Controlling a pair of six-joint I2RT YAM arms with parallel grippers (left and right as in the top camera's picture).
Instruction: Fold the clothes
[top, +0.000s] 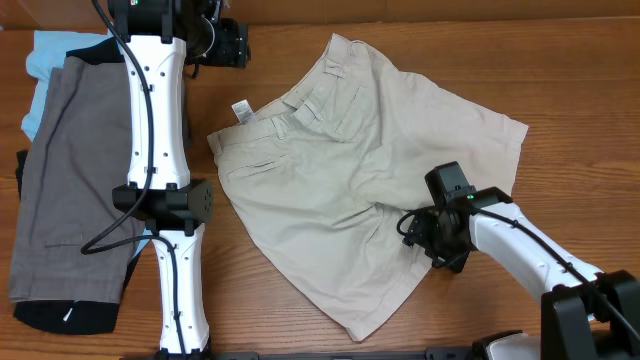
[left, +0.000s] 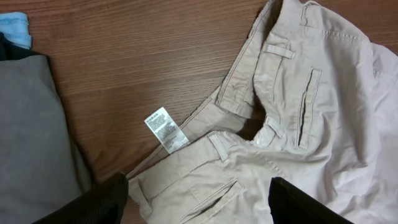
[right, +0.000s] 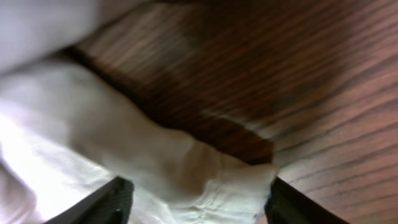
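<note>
Right fingers (right: 115, 199) straddling the hem (right: 230, 180) of the beige shorts (top: 350, 170); left fingers (left: 109, 202) hovering apart over the waistband (left: 186, 158).
The left pair is standing part open, gripping nothing, and the right pair is closing on the hem; the shorts are lying rumpled on the table (top: 560, 60), stretching from the right fingers toward the left ones. A shallow pinch is looking like the risk: catching only the rolled edge, one layer could slip free and skew the fold.
</note>
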